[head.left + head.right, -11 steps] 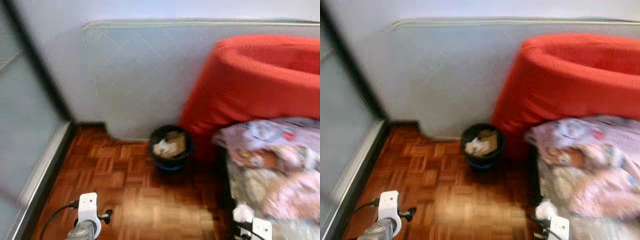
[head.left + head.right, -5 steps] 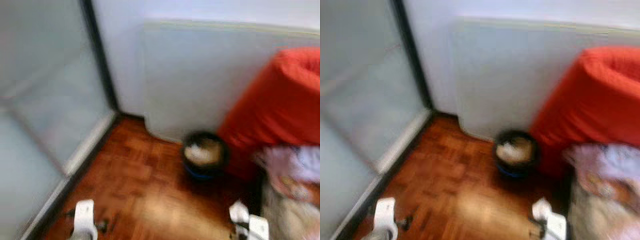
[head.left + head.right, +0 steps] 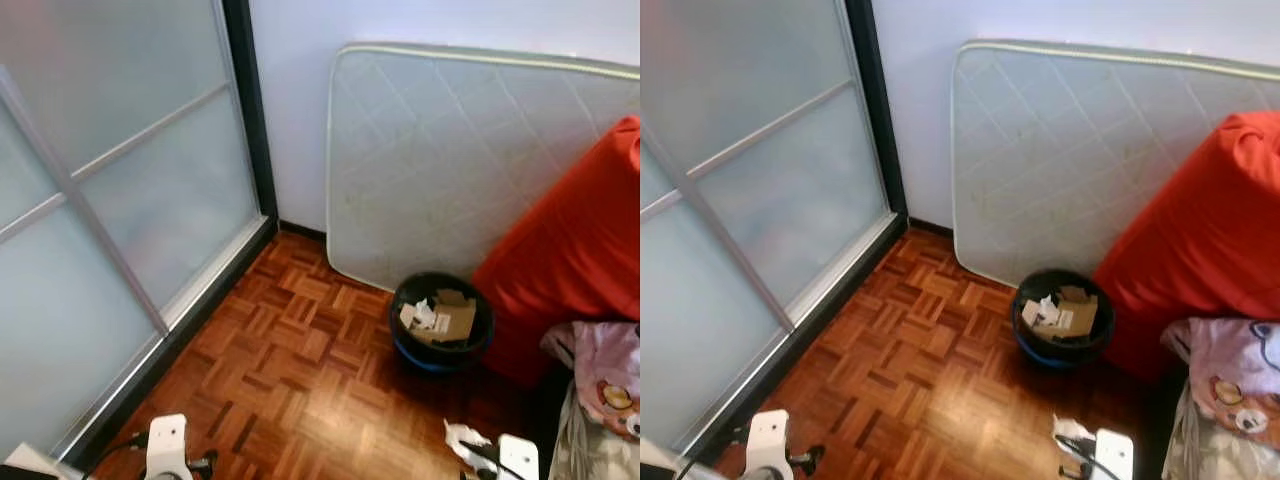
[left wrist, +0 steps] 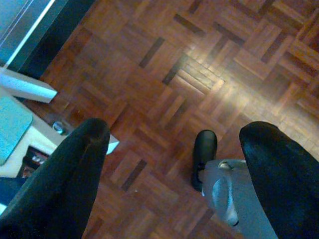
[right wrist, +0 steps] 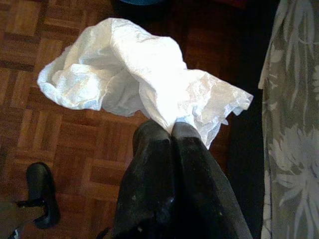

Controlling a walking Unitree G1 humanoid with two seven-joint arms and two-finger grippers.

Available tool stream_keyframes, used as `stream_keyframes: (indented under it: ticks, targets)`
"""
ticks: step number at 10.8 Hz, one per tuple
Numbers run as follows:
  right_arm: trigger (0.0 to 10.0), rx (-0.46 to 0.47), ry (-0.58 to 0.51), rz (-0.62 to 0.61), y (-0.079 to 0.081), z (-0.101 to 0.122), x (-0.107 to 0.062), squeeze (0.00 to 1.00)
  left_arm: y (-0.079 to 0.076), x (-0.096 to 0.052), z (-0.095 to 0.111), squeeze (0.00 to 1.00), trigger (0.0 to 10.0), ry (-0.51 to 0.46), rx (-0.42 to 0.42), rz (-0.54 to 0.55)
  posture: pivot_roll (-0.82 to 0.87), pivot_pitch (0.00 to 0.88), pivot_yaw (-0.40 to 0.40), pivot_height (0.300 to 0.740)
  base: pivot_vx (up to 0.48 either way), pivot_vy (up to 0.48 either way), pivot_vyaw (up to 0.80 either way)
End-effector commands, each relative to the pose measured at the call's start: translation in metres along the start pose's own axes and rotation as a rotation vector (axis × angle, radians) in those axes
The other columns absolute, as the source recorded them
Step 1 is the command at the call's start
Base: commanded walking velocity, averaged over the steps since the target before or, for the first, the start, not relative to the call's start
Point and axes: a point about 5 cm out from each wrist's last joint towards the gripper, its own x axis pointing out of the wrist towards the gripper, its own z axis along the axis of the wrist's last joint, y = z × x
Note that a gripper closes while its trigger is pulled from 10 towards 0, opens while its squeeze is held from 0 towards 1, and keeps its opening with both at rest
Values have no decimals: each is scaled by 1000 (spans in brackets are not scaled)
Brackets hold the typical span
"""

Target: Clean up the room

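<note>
My right gripper (image 5: 169, 130) is shut on a crumpled white tissue (image 5: 134, 74), held low over the parquet floor; the same white tissue (image 3: 458, 437) peeks in at the bottom right of the head view. A black waste bin (image 3: 441, 320) with paper and cardboard scraps inside stands on the floor ahead and slightly to the right, against the leaning mattress. My left gripper (image 4: 172, 139) hangs open above bare parquet, with nothing between its fingers (image 4: 67, 179).
A white mattress (image 3: 450, 170) leans on the back wall. A red cushion (image 3: 580, 260) and a bed with a pink patterned cover (image 3: 605, 375) are on the right. A frosted sliding door (image 3: 110, 200) with a dark frame runs along the left.
The camera has swung left: the sliding door now takes up the left side, and the bin and red cushion have shifted right. The picture has gone from blurred to sharp.
</note>
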Motion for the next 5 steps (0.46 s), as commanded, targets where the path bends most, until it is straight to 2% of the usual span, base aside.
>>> stream_keyframes:
  ticks: [1,5]
  targets:
    - [10000,18,2,0,2,0,0,0,2,0,2,0,10000,-6,17,1,88,0,23,740,266,0,0]
    - [10000,-8,9,3,2,1,1,0,5,0,3,0,10000,-11,5,3,108,0,24,740,312,0,0]
